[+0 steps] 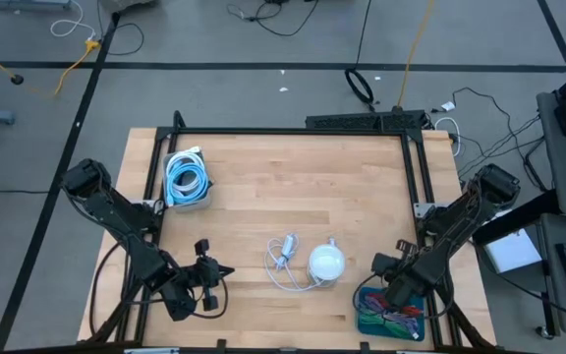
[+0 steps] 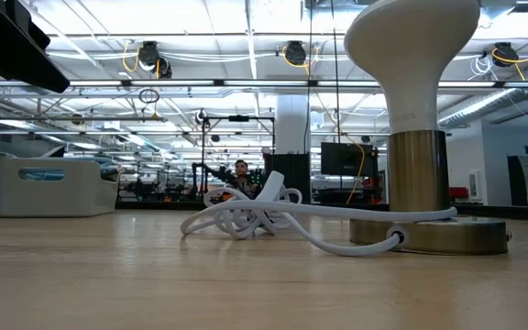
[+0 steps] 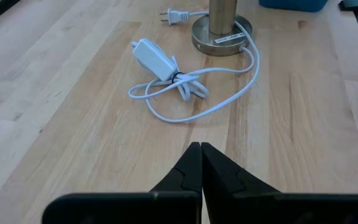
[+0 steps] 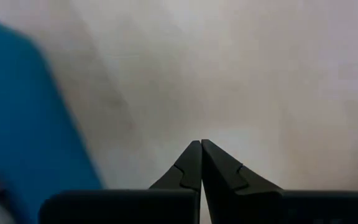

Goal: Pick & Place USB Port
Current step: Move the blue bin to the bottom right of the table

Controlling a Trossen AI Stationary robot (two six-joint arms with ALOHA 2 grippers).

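A white lamp (image 1: 325, 261) with a brass base (image 3: 222, 34) stands near the table's front middle. Its white cord (image 3: 166, 87) lies coiled beside it, carrying a white block (image 3: 154, 55). I cannot make out a USB port as such. My left gripper (image 1: 226, 272) hovers shut at the near left, pointing toward the cord (image 1: 283, 261), well short of it. My right gripper (image 1: 381, 265) is shut and points down over bare wood beside the blue bin (image 1: 391, 313). In both wrist views the fingertips (image 3: 201, 146) (image 4: 201, 143) meet with nothing between them.
A white bin (image 1: 187, 179) of blue and white cables stands at the far left. The blue bin (image 4: 23, 124) at the near right holds coloured cables. Black frame rails (image 1: 416, 167) run along the table's sides. Bare wood (image 1: 303, 187) lies across the middle and far side.
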